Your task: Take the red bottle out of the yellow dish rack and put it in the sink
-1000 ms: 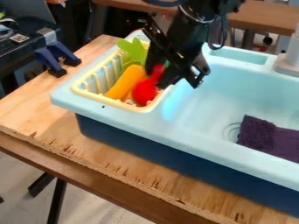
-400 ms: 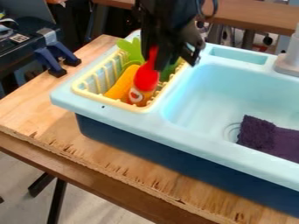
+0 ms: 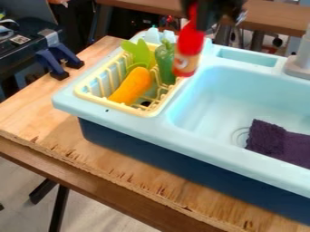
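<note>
Single camera view, from above and in front of the table [image 3: 91, 154], looking down at a slant across its near edge toward the back table [image 3: 272, 21]. Mid-close: whole basket [image 3: 115, 105] fits left of centre, sink [image 3: 218, 95] cut at right, floor [image 3: 24, 199] lower left.

The bottle [image 3: 189, 47] is red with an orange label; the basket [image 3: 89, 96] is pale yellow. The carrot [image 3: 132, 86] is orange, the pepper [image 3: 165, 63] dark green. The sink [image 3: 217, 96] is light blue, the cloth [image 3: 276, 142] deep purple.

Glossy plastic sink [image 3: 181, 142], rough purple cloth [image 3: 279, 143]
</note>
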Robot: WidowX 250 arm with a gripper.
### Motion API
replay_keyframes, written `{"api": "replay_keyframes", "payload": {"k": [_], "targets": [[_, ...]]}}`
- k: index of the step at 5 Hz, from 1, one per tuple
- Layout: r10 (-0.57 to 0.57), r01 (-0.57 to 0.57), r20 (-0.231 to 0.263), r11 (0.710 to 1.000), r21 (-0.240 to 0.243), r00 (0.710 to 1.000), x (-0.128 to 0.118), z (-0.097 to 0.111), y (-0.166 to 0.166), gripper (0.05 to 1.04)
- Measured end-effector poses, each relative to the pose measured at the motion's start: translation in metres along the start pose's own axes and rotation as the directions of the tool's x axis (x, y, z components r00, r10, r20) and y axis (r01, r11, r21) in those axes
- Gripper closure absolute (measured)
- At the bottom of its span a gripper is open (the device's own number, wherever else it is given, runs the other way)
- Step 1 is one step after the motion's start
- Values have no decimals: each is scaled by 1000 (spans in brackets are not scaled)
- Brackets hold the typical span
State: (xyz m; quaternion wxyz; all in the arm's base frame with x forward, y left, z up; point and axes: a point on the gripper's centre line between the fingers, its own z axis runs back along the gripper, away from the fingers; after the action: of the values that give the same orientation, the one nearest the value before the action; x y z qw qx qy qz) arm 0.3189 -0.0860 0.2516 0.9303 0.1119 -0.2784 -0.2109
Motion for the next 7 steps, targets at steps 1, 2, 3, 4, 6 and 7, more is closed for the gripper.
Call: {"api": "replay_keyframes", "payload": {"k": [1, 2, 3, 4, 6, 7], "targets": [[-32, 34, 38, 998, -51, 999, 9, -1, -10, 747], [-74, 79, 56, 993, -93, 996, 19, -1, -19, 747], [-25, 19, -24, 976, -218, 999, 10, -19, -26, 747], [72, -95, -82, 943, -319, 994, -3, -30, -25, 747], [215, -297, -248, 882, -365, 945, -30, -42, -26, 747], [172, -299, -368, 897, -326, 914, -42, -50, -39, 747]]}}
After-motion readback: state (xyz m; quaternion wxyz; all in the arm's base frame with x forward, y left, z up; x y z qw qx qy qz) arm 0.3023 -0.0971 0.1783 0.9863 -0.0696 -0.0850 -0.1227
